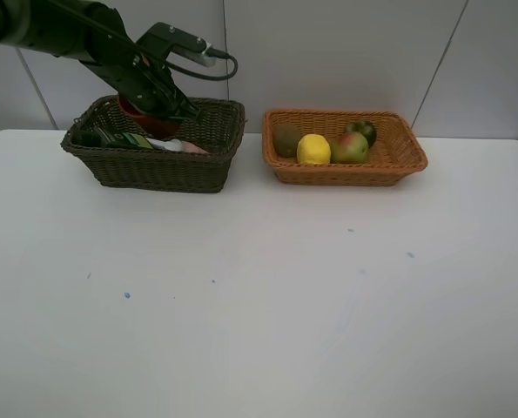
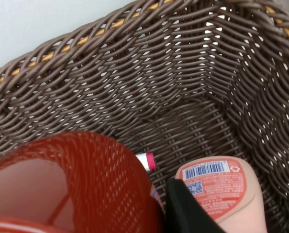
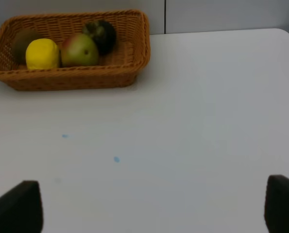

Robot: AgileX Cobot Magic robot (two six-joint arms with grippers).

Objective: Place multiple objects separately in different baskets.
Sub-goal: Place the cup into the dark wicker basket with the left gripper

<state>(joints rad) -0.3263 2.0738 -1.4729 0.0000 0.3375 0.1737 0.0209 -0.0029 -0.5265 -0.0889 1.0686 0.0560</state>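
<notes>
Left end effector is pinched shut on the rim of the glossy red plastic cup, holding it inside the deep dark olive-brown wicker basket. Wrist view: cup sits low in the basket, just beside the pink bottle with the barcode label; a white marker with a pink cap lies on the weave between them. Dark green bottle lies along the near wall.

Right end effector is spread wide, empty, over bare white table.

Shallow orange-tan wicker basket already has brown kiwi, yellow lemon, green-red apple and dark green round fruit.

Step, as I read it: dropping off the cup, likely the last item. Next: lower it to the basket floor, open, then lift straight up clear of the rim without snagging the weave.
</notes>
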